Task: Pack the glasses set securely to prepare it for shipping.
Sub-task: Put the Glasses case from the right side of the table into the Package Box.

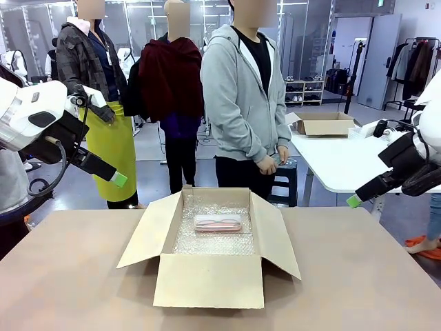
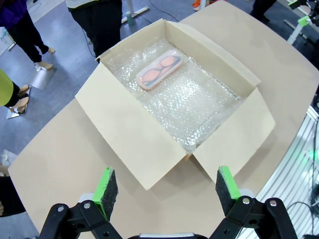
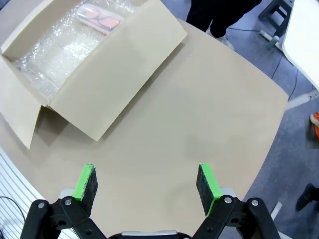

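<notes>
Left gripper [image 1: 118, 181] wide open and empty, raised above the left side of the table [image 1: 62, 276] — bare brown tabletop beneath. At centre, cardboard box [image 1: 207, 284] with flaps splayed outward, front flap folded down toward the near edge, side flaps angled up and out. Inside, on bubble wrap [image 1: 207, 245], pale pink glasses case [image 1: 218, 223] lying flat toward the far wall, clear of both side walls. Behind the box, person in grey hoodie [image 1: 241, 103]. Right of the box, more open tabletop — right gripper [image 1: 353, 201] spread wide, empty, raised over the right side.
</notes>
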Robot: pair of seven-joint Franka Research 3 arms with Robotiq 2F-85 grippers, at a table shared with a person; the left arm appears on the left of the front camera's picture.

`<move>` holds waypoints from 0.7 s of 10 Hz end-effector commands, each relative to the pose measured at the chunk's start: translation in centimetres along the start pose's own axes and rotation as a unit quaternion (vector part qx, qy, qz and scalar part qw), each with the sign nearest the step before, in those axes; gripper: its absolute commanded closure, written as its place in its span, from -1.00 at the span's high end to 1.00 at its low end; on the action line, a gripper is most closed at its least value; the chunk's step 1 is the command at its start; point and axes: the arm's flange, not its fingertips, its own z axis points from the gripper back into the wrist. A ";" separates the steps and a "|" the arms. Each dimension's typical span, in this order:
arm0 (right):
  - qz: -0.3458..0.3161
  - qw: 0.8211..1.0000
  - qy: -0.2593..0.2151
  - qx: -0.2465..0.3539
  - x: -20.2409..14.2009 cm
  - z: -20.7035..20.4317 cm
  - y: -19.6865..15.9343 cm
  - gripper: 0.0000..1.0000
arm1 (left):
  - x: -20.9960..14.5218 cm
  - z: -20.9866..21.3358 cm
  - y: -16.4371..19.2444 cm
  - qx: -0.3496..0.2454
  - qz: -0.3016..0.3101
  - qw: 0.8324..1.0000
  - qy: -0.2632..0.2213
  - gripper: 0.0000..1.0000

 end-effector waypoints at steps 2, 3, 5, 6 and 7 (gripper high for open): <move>-0.009 1.000 0.004 -0.001 0.2 0.0 0.2 1.00 | 0.0 0.2 0.2 -0.001 -0.003 1.000 -0.003 1.00; -0.009 1.000 0.004 -0.001 0.2 0.0 0.2 1.00 | 0.0 0.2 0.2 -0.001 -0.003 1.000 -0.003 1.00; -0.009 1.000 0.004 -0.001 0.2 0.0 0.2 1.00 | 0.0 0.2 0.2 -0.001 -0.003 1.000 -0.003 1.00; -0.009 1.000 0.004 -0.001 0.2 0.0 0.2 1.00 | 0.0 0.2 0.2 -0.001 -0.003 1.000 -0.003 1.00; -0.009 1.000 0.004 -0.001 0.2 0.0 0.2 1.00 | 0.0 0.2 0.2 -0.001 -0.003 1.000 -0.003 1.00</move>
